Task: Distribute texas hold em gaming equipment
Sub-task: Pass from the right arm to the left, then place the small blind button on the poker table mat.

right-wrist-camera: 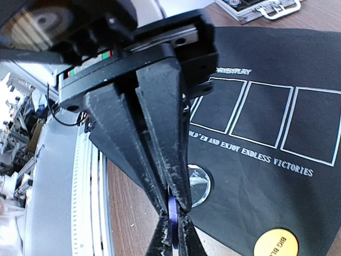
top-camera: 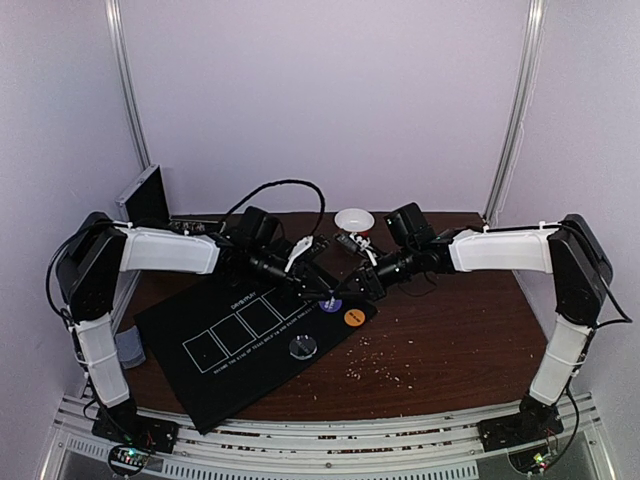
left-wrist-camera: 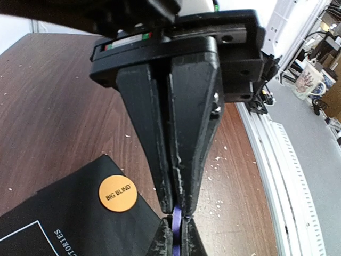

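Left jaws and right jaws meet tip to tip, both closed on the purple disc (left-wrist-camera: 177,225), which sits between them over the right corner of the mat (top-camera: 240,385), near the orange disc (left-wrist-camera: 118,193); one side must release next.

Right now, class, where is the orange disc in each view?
Top: orange disc, centre, at the mat's right corner.
Left wrist: lower left, on the mat's corner.
Right wrist: bottom right, cut by the edge.
Shared landmark: the black mat with white boxes.
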